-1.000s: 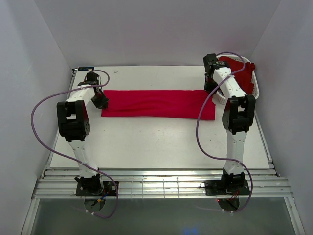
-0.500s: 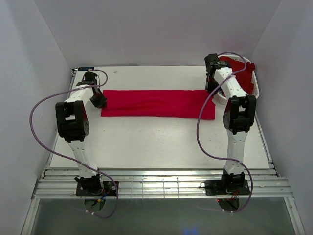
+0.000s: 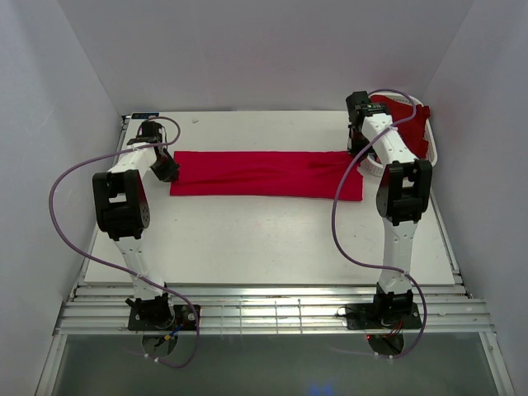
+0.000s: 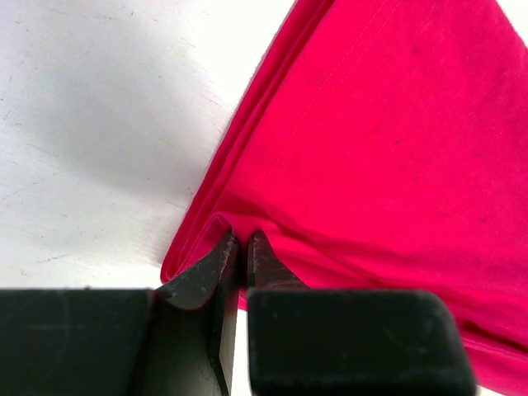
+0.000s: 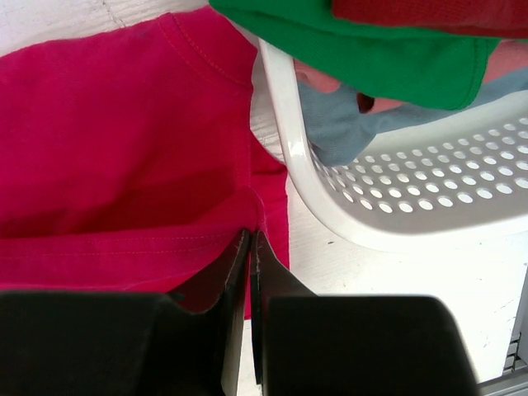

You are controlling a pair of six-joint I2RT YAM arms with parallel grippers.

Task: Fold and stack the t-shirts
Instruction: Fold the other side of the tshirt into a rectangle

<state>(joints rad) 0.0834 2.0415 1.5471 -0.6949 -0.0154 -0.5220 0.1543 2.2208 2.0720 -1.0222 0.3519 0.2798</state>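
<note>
A crimson t-shirt (image 3: pixel 264 174) lies folded into a long band across the far half of the table. My left gripper (image 3: pixel 169 171) is shut on its left end; the left wrist view shows the jaws pinching a fold of the crimson cloth (image 4: pixel 379 140). My right gripper (image 3: pixel 356 148) is shut on the band's far right corner, and the right wrist view shows its jaws closed on the hem of the shirt (image 5: pixel 124 173). More t-shirts, dark red (image 3: pixel 404 124) and green (image 5: pixel 371 49), lie in the basket.
A white slotted plastic basket (image 3: pixel 429 153) stands at the table's far right corner, right beside my right gripper; its rim (image 5: pixel 285 132) is close to the jaws. The white table (image 3: pixel 264 239) reaches to the enclosure walls on both sides.
The left gripper has stayed almost still at the shirt's end. The right gripper and the shirt have barely moved.
</note>
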